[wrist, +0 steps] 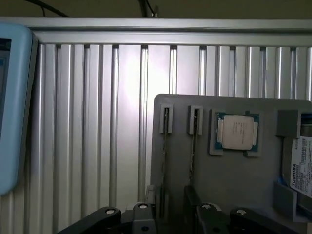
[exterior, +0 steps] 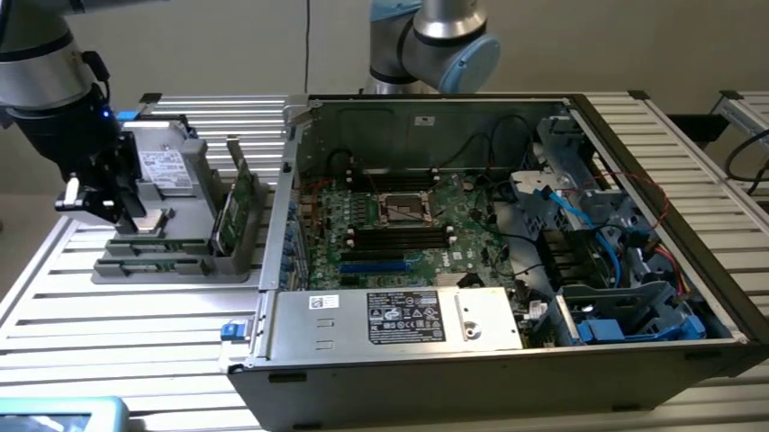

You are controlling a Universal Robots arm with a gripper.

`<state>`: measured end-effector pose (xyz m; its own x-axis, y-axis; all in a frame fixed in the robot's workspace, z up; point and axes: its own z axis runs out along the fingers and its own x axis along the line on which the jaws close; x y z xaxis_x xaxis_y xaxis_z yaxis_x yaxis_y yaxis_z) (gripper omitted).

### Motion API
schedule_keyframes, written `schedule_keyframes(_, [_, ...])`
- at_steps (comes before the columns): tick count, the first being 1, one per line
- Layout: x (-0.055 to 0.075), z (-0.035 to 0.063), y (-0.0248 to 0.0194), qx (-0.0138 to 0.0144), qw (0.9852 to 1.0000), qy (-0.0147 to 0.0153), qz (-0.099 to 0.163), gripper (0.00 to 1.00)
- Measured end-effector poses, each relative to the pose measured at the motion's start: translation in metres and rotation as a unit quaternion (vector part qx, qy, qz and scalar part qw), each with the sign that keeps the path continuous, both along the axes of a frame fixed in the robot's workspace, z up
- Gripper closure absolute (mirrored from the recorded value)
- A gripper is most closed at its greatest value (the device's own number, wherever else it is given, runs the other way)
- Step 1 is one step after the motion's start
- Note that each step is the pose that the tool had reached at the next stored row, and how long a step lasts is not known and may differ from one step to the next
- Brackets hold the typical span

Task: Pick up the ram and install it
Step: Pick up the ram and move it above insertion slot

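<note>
Counts: two arms (exterior: 49, 85), one claw (exterior: 111, 212), two memory sticks, one CPU (wrist: 237, 131), one hard drive (exterior: 162, 166), two wider green boards (exterior: 229, 216) standing upright, one open computer case (exterior: 481, 387), one blue-framed screen (wrist: 14, 107). Arm at the exterior view's left, wrist turned straight down over the grey parts fixture (exterior: 222, 268) on the slatted desk (exterior: 121, 333). Claw pointing down, close above the fixture, fingers (wrist: 191, 197) apart and gripping nothing. Ram (wrist: 165, 146) seated on edge in the slot next to the fixture's rim, seen as a thin dark line in the wrist view, one end reaching toward the gap between the fingers. Second stick (wrist: 194, 146) in the neighbouring slot, parallel to the first and just beside it. CPU in its recess beyond the second stick, hard drive beyond that. Long axis of the ram level, parallel to the fixture's near rim, running along the exterior view's left-to-right. Ram outside the case, well apart from the motherboard (exterior: 397, 238) lying inside it at the exterior view's centre.
</note>
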<state>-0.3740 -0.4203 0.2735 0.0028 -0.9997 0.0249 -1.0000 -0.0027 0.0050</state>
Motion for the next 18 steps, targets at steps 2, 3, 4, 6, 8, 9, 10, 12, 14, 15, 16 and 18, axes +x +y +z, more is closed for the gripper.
schedule_keyframes(2, [0.001,-0.0037,-0.0002,0.0000,1.0000,0.0000,0.000,0.64])
schedule_keyframes(3, [0.001,-0.0054,-0.0002,0.0000,1.0000,0.0000,0.000,0.64])
schedule_keyframes(4, [0.001,-0.0075,-0.0002,0.0000,1.0000,0.0000,0.000,0.64])
schedule_keyframes(6, [0.001,-0.0110,-0.0002,0.0000,1.0000,0.0000,0.000,0.64])
schedule_keyframes(8, [0.001,-0.0146,-0.0002,0.0000,1.0000,0.0000,0.000,0.64])
schedule_keyframes(9, [0.001,-0.0164,-0.0002,0.0000,1.0000,0.0000,0.000,0.64])
schedule_keyframes(10, [0.001,-0.0183,-0.0003,0.0000,1.0000,0.0000,0.000,0.64])
schedule_keyframes(12, [0.004,-0.0218,-0.0003,0.0000,1.0000,0.0000,0.000,0.64])
schedule_keyframes(14, [0.006,-0.0254,-0.0002,0.0000,1.0000,0.0000,0.000,0.64])
schedule_keyframes(15, [0.007,-0.0274,-0.0002,0.0000,1.0000,0.0000,0.000,0.64])
schedule_keyframes(16, [0.007,-0.0292,-0.0002,0.0000,1.0000,0.0000,0.000,0.64])
schedule_keyframes(18, [0.007,-0.0328,-0.0007,0.0000,1.0000,0.0000,0.000,0.64])
